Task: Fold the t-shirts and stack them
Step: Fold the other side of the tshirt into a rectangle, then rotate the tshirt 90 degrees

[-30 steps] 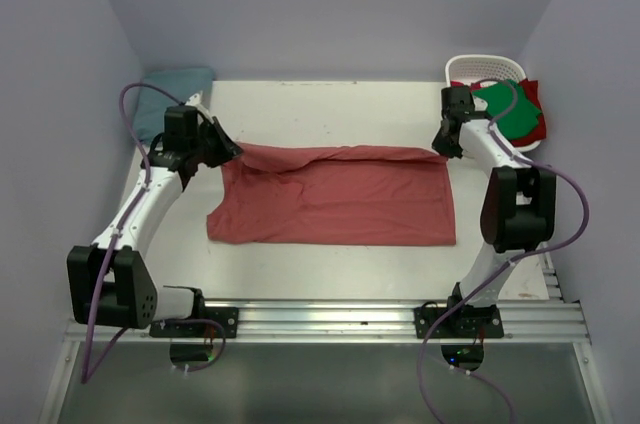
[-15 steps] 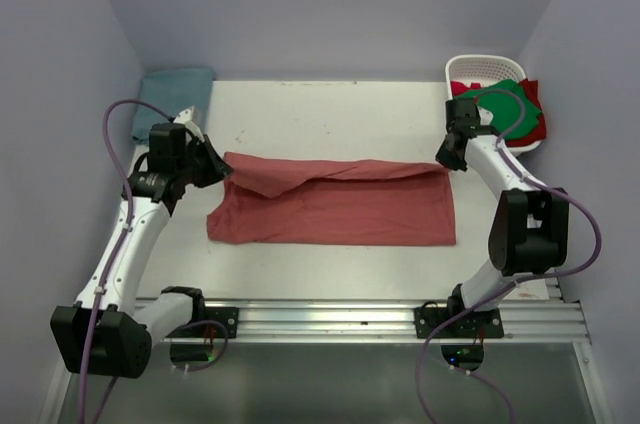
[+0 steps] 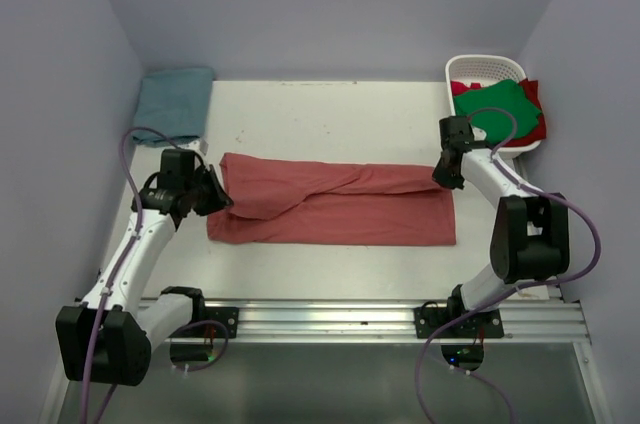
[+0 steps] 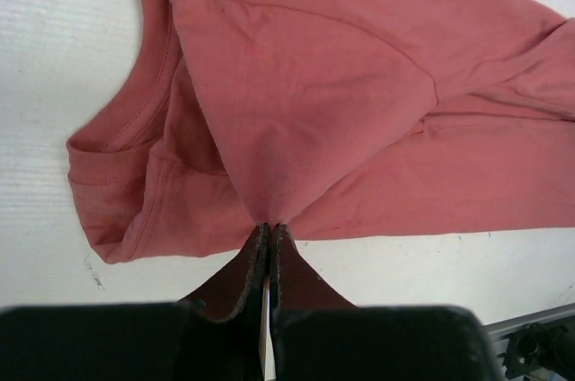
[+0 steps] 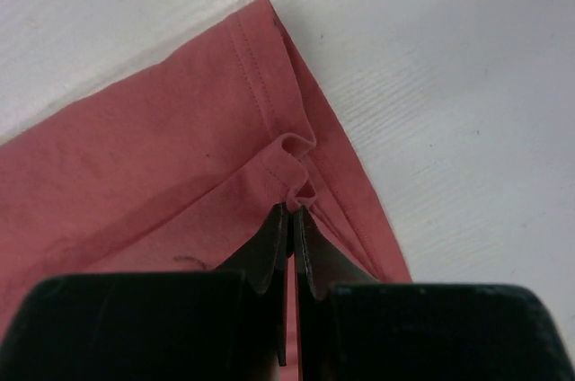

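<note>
Item 1, bench [image 3: 330, 114]: white, carrying all I list below
Item 2, brick-red t-shirt [image 3: 340, 209]: lying lengthwise across the middle of the bench, with its far edge folded over
Item 3, teal t-shirt [image 3: 172, 104]: far left corner
Item 4, white basket [image 3: 485, 69]: far right corner, with a green t-shirt [image 3: 505, 104] and a brighter red t-shirt [image 3: 535, 94] draped over it
Item 5, left pincer [image 4: 268, 230]: I see it closed tight on the brick-red t-shirt's left end
Item 6, right pincer [image 5: 292, 210]: clamped on a pinch of hem at the right end
</note>
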{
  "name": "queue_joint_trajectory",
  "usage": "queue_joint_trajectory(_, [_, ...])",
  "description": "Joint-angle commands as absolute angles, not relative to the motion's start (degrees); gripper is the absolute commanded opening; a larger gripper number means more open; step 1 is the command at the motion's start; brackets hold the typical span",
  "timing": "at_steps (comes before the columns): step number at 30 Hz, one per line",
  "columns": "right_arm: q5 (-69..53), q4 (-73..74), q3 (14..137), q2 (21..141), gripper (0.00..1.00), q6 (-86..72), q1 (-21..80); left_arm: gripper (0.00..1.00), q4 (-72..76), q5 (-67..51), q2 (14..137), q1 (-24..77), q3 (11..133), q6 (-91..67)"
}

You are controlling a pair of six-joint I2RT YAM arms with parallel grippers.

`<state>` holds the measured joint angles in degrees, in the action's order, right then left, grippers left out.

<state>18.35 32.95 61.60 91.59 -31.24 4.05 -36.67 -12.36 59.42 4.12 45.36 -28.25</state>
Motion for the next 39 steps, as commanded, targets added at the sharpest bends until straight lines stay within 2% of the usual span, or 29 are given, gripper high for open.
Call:
queue_joint_trajectory(1, [19.16, 30.68, 59.77, 90.88, 0.00, -30.85, 4.39, 0.00, -36.56, -12.48, 58.27, 3.52, 43.69, -27.33])
queue_joint_trajectory(4, [19.69, 30.24, 59.06, 92.11, 0.00, -30.76, 4.57, 0.00, -36.91, -11.26, 57.66, 3.52, 42.28, -27.51])
queue_joint_trajectory(5, [19.69, 30.32, 59.15, 92.63, 0.21, -30.67, 4.57, 0.00, -37.35, -11.16, 57.57, 3.52, 42.45, -27.60])
queue_joint_trajectory(6, [19.60, 30.50, 59.15, 92.72, 0.35, -30.59, 4.74, 0.19, -37.79, -10.81, 57.39, 3.52, 42.97, -27.60])
queue_joint_trajectory(8, [19.42, 30.93, 59.50, 92.38, 0.52, -30.41, 5.10, 0.44, -38.32, -9.06, 55.47, 3.52, 43.77, -28.91])
queue_joint_trajectory(9, [19.16, 31.29, 59.68, 91.15, 0.60, -30.15, 5.79, 0.59, -38.32, -8.36, 54.41, 3.52, 44.12, -30.31])
queue_joint_trajectory(11, [18.90, 32.16, 60.20, 88.70, 0.64, -30.06, 6.59, 0.70, -36.75, -6.51, 49.85, 3.52, 45.00, -31.55])
queue_joint_trajectory(12, [18.72, 32.08, 60.55, 85.98, 0.66, -29.88, 7.90, 0.81, -35.52, -5.98, 48.27, 3.52, 45.09, -32.51])
queue_joint_trajectory(15, [17.50, 30.85, 61.34, 82.89, 0.67, -28.75, 10.27, 0.93, -28.67, -5.36, 43.60, 3.52, 44.04, -33.22])
queue_joint_trajectory(17, [16.79, 31.20, 63.45, 83.75, 0.60, -28.74, 10.55, 0.91, -23.05, -6.15, 44.55, 3.52, 42.46, -33.57])
queue_joint_trajectory(19, [14.87, 31.46, 65.99, 86.21, 0.41, -28.74, 10.55, 0.79, -17.36, -8.42, 48.75, 3.52, 40.97, -34.62])
queue_joint_trajectory(20, [13.98, 31.81, 66.88, 89.18, 0.08, -28.74, 10.55, 0.68, -15.40, -9.39, 50.61, 3.52, 40.52, -35.06])
queue_joint_trajectory(21, [13.28, 31.82, 67.58, 90.69, 0.00, -28.91, 10.55, 0.42, -13.38, -10.27, 52.63, 3.52, 40.08, -35.42])
queue_joint_trajectory(23, [11.00, 31.64, 69.08, 94.28, 0.00, -29.09, 10.63, 0.21, -7.84, -12.30, 58.87, 3.52, 39.20, -37.44])
queue_joint_trajectory(24, [10.46, 31.03, 68.82, 95.09, 0.00, -29.09, 10.81, 0.05, -6.17, -12.65, 60.89, 3.52, 39.03, -38.57])
queue_joint_trajectory(25, [10.20, 30.42, 68.47, 95.79, 0.00, -29.00, 10.98, 0.00, -3.19, -13.27, 64.48, 3.52, 38.59, -39.19])
queue_joint_trajectory(39, [10.02, 23.47, 58.36, 99.67, 0.00, -29.44, 13.88, 0.00, 6.24, -10.81, 81.37, 8.70, 33.66, -42.09])
